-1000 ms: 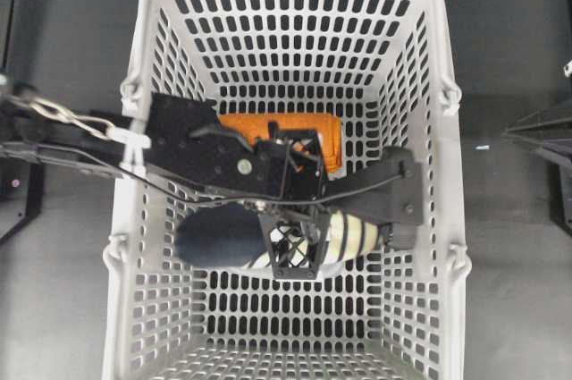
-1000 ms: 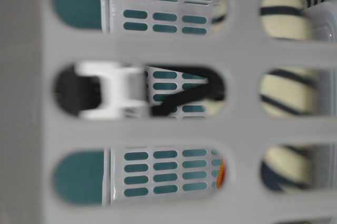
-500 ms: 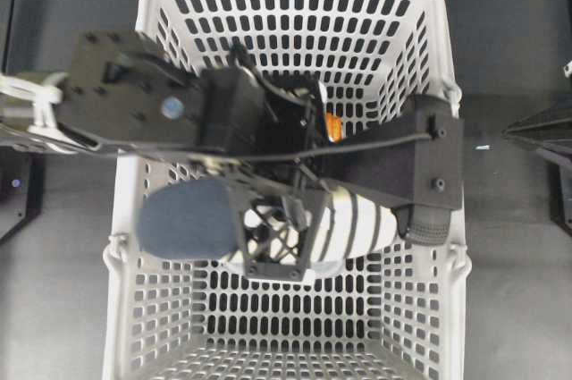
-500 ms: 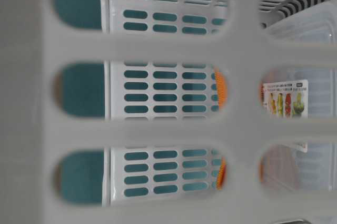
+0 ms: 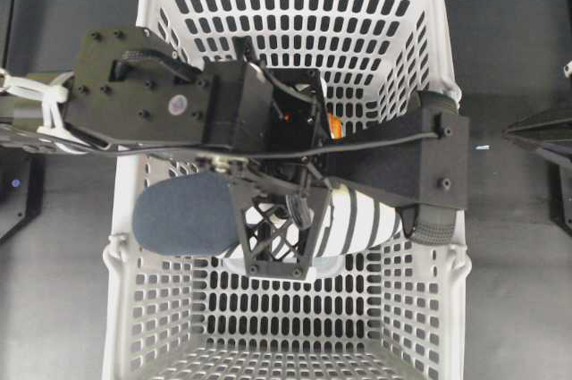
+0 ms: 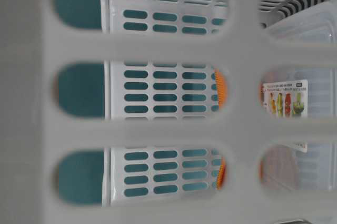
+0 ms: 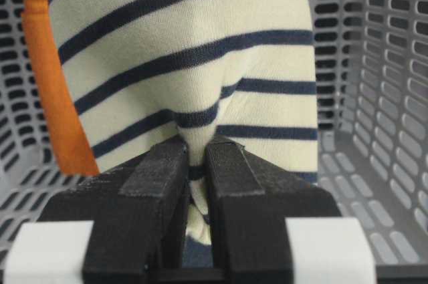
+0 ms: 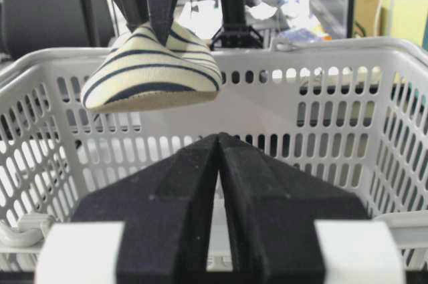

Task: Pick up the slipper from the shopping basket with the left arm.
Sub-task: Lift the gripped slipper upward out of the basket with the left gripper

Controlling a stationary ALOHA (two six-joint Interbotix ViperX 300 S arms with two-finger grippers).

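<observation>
Left gripper: pinched tight on a fold of the slipper's striped upper.
Slipper: hangs above the shopping basket, toe level with its rim, touching no wall.
Right gripper: fingers pressed together, nothing between them, outside the basket.
Basket: orange cloth lies inside.

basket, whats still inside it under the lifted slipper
In the shopping basket a folded orange cloth lies against one wall. The slipper, pinched in the left claw, and the arm cover much of the slotted floor overhead; a corner of the cloth still shows beside the arm.
</observation>
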